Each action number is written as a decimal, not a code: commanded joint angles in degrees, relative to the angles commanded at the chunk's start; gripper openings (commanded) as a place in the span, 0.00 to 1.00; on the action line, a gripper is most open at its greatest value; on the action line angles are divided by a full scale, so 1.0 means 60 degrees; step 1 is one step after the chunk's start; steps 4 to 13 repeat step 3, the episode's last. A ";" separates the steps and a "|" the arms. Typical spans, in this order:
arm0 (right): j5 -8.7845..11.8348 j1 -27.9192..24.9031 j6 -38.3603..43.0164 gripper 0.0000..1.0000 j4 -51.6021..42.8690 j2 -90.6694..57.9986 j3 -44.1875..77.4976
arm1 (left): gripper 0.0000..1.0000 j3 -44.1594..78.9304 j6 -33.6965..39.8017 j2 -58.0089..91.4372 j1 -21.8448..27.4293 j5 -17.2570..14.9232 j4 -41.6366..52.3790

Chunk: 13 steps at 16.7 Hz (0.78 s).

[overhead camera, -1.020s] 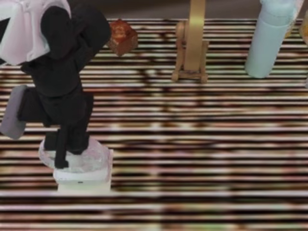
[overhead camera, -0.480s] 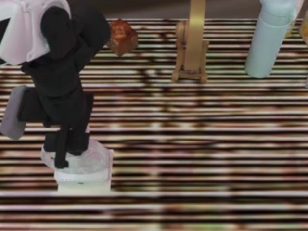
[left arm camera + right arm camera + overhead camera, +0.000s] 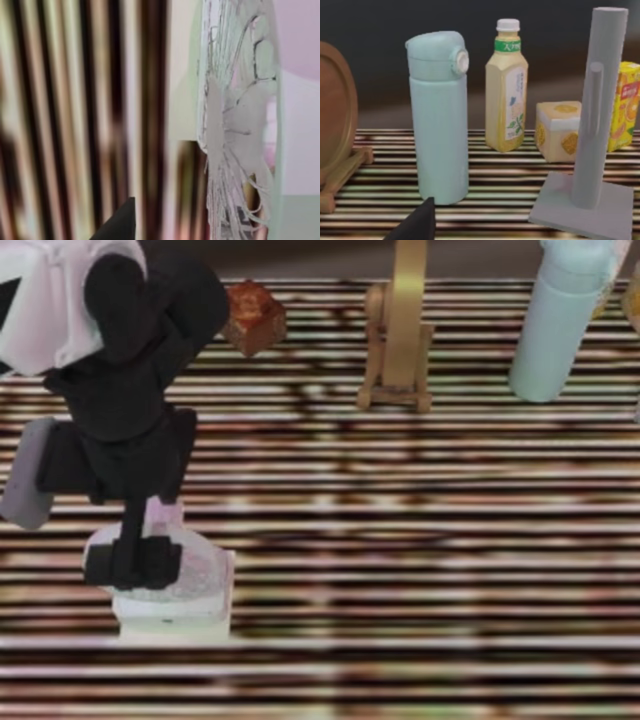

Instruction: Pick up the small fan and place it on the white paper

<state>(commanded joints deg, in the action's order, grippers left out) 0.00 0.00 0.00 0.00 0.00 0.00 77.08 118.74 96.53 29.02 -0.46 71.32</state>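
The small fan (image 3: 195,575) stands at the table's front left, its round grille head above the white paper. My left gripper (image 3: 132,562) sits low over the left part of the head, open, with its jaws straddling the grille. The left wrist view has the grille (image 3: 235,135) close up, edge-on, with one dark finger (image 3: 122,225) beside it and the other finger hidden. The white paper is under the fan. My right arm is parked off the top view; one of its fingers (image 3: 422,222) shows, holding nothing.
At the back stand a reddish-brown block (image 3: 252,315), a wooden stand (image 3: 398,340) and a tall pale-blue bottle (image 3: 555,325). Near that bottle are a juice bottle (image 3: 506,90), a yellow box (image 3: 559,130), an orange carton (image 3: 626,105) and a grey post stand (image 3: 592,125). A grey part of my left arm shows at the left edge.
My left gripper has dropped lower onto the fan's head, and its black fingers now spread wider across the grille. The fan has stayed in place.
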 joint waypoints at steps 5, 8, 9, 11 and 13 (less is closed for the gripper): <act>0.0000 0.0000 0.0000 1.00 0.0000 0.0000 0.0000 | 1.00 0.0000 0.0000 0.0000 0.0000 0.0000 0.0000; 0.0000 0.0000 0.0000 1.00 0.0000 0.0000 0.0000 | 1.00 0.0000 0.0000 0.0000 0.0000 0.0000 0.0000; 0.0000 0.0000 0.0000 1.00 0.0000 0.0000 0.0000 | 1.00 0.0000 0.0000 0.0000 0.0000 0.0000 0.0000; 0.0000 0.0000 0.0000 1.00 0.0000 0.0000 0.0000 | 1.00 0.0000 0.0000 0.0000 0.0000 0.0000 0.0000; 0.0000 0.0000 0.0000 1.00 0.0000 0.0000 0.0000 | 1.00 0.0000 0.0000 0.0000 0.0000 0.0000 0.0000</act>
